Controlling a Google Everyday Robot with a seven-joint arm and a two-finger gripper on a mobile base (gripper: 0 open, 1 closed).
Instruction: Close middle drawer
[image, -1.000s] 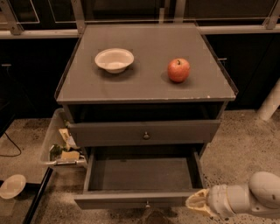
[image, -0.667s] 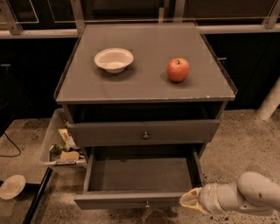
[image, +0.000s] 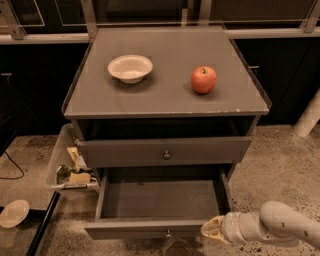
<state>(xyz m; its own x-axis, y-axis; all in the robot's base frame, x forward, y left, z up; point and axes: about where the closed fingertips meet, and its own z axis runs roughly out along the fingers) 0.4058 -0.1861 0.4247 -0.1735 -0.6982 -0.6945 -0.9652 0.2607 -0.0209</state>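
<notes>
gripper sits lowest and nearest, at the bottom right, its tan tip right at the right end of the middle drawer front; actual contact is not clear, and whether it is open or closed cannot be told. behind it the pale arm runs off to the right edge. the middle drawer is pulled far out of the grey cabinet, the lowest drawer in view: a shallow, wide grey box with a bare floor, a plain flat front and one small round knob at its centre. above it the upper drawer stands only slightly out. left of the cabinet a clear bin of scraps rests on the floor. farther back, on the top, lie a white bowl to the left and a red apple to the right, well apart. compared with 0.7 s ago, the gripper and arm have edged left along the front, while the drawer looks just as far out.
</notes>
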